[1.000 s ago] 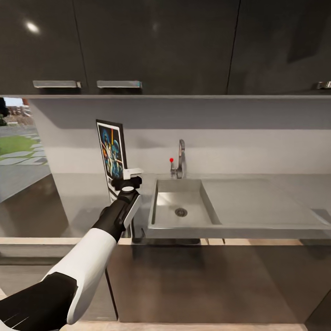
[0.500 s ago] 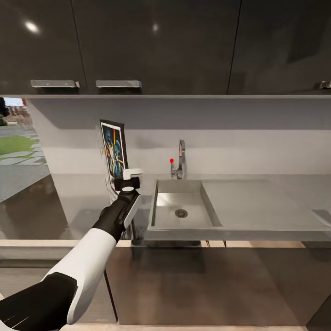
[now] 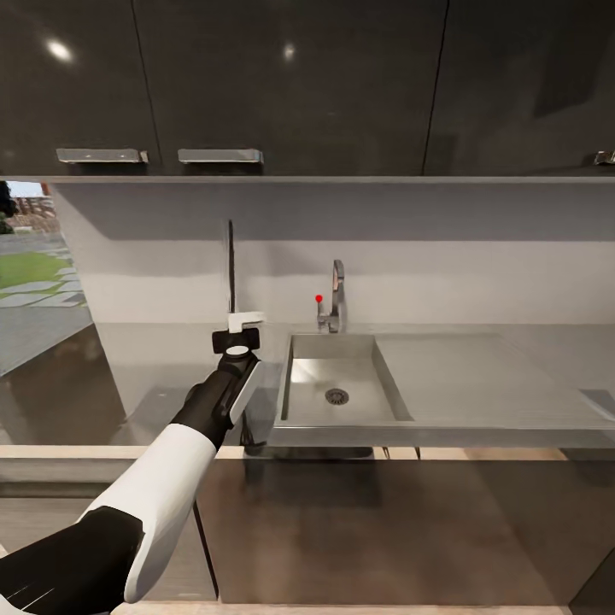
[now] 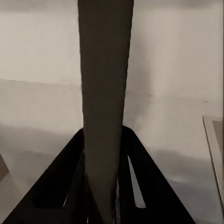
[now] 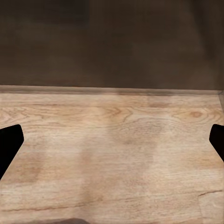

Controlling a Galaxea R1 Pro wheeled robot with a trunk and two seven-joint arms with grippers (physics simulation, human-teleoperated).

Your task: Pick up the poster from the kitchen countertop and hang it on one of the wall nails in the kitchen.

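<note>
L gripper (image 3: 242, 323) is clamped on the poster (image 3: 231, 265), holding it upright above the counter (image 3: 478, 376), just left of the sink (image 3: 329, 384) and tap (image 3: 336, 295). From the head cam the poster is edge-on, a thin dark vertical line vs. the grey wall (image 3: 444, 256). L wrist cam: poster (image 4: 105, 107) is a dark strip running up between the black fingers (image 4: 144, 186), pinched at its lower end; artwork not readable from this angle. R gripper (image 5: 112, 144): fingertips (image 5: 9, 144) wide apart at the frame edges, nothing between, wood floor (image 5: 112, 154) below. Dark cabinets (image 3: 290, 85) hang above the counter.
</note>
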